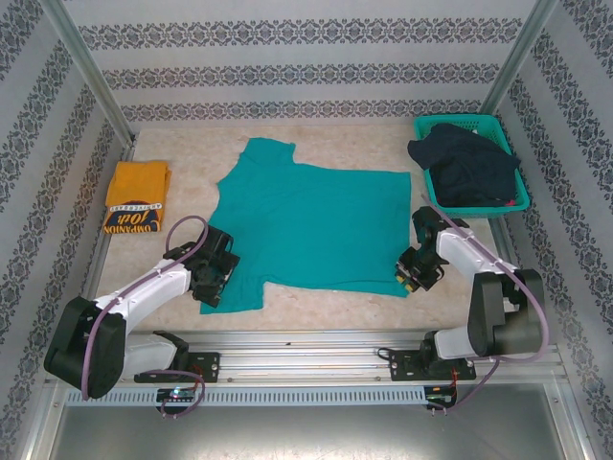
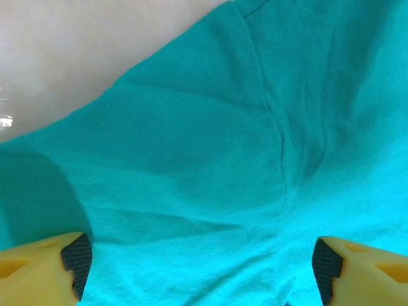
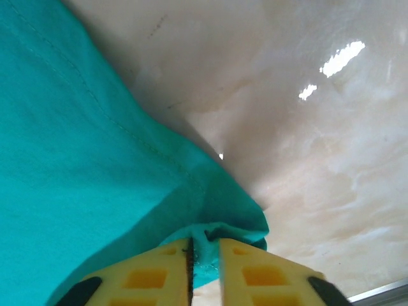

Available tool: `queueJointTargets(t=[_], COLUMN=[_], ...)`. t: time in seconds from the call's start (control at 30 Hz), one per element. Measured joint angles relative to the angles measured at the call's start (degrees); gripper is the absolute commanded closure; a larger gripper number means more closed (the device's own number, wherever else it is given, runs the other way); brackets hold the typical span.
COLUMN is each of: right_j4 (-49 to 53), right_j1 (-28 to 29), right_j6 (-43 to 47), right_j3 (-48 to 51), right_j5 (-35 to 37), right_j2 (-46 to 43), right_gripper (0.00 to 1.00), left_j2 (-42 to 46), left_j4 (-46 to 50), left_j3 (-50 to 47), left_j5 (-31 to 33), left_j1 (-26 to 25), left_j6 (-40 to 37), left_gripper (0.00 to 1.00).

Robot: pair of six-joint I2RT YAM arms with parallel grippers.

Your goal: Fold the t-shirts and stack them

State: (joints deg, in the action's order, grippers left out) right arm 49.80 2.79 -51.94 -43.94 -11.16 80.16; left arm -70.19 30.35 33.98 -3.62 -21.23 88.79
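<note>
1. Teal knit cloth, soft and matte: the teal shirt (image 1: pixel 306 225) lies spread flat in the middle of the table (image 1: pixel 374 144), collar toward the left side. It shows faint creases and a stitched seam where the sleeve joins the body.
2. The table under the teal shirt is glossy pale beige with a marbled look.
3. Well to the left of the teal shirt, and apart from it, the yellow shirt (image 1: pixel 137 196) lies folded into a neat rectangle, with a dark lettered band at its near end.
4. To the far right of the teal shirt stands a basket (image 1: pixel 479 119) of teal plastic mesh, holding crumpled dark clothes (image 1: pixel 465 163).
5. The left gripper (image 1: pixel 222 266) reaches low over the near-left sleeve of the teal shirt. Its yellow fingers (image 2: pixel 38 268) with black ribbed pads are spread wide, released, grasping nothing.
6. The right gripper (image 1: pixel 414 278) points down at the near-right corner of the teal shirt, its arm bent sharply. Its fingers are almost together, clenched on the bunched hem.
</note>
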Motion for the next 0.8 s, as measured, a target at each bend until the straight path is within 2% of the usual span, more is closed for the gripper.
queueJointTargets(t=[0.03, 0.07, 0.27, 0.33, 0.53, 0.6, 0.7, 0.8], right_j4=[0.2, 0.35, 1.27, 1.68, 3.32, 3.82, 4.39, 4.66], right_j1=[0.0, 0.0, 0.0, 0.0, 0.72, 1.25, 1.51, 1.51], right_j6=[-0.02, -0.13, -0.39, -0.39, -0.37, -0.39, -0.26, -0.02], right_j3=[0.2, 0.37, 1.38, 1.38, 2.99, 4.26, 5.99, 6.05], right_j5=[-0.22, -0.44, -0.98, -1.05, -1.84, -2.23, -3.06, -3.5], right_j2=[-0.5, -0.79, -1.07, -1.46, -4.24, -4.48, -4.35, -3.72], right_gripper=[0.99, 1.0, 1.0, 0.95, 0.93, 0.87, 0.63, 0.53], left_j2=[0.0, 0.0, -0.22, -0.22, -0.22, -0.22, -0.22, -0.31], left_j4=[-0.02, -0.04, -0.39, -0.42, -0.46, -0.5, -0.76, -1.14], left_j3=[0.0, 0.0, -0.02, -0.02, -0.42, -0.48, -0.5, -0.5], left_j5=[-0.09, -0.28, -0.61, -0.66, -0.68, -0.68, -0.68, -0.7], left_j1=[0.0, 0.02, 0.02, 0.02, 0.02, 0.02, 0.02, 0.02], left_j6=[0.0, 0.0, 0.0, -0.02, 0.0, 0.0, 0.0, -0.02], left_gripper=[0.1, 0.1, 0.1, 0.1, 0.1, 0.1, 0.1, 0.1])
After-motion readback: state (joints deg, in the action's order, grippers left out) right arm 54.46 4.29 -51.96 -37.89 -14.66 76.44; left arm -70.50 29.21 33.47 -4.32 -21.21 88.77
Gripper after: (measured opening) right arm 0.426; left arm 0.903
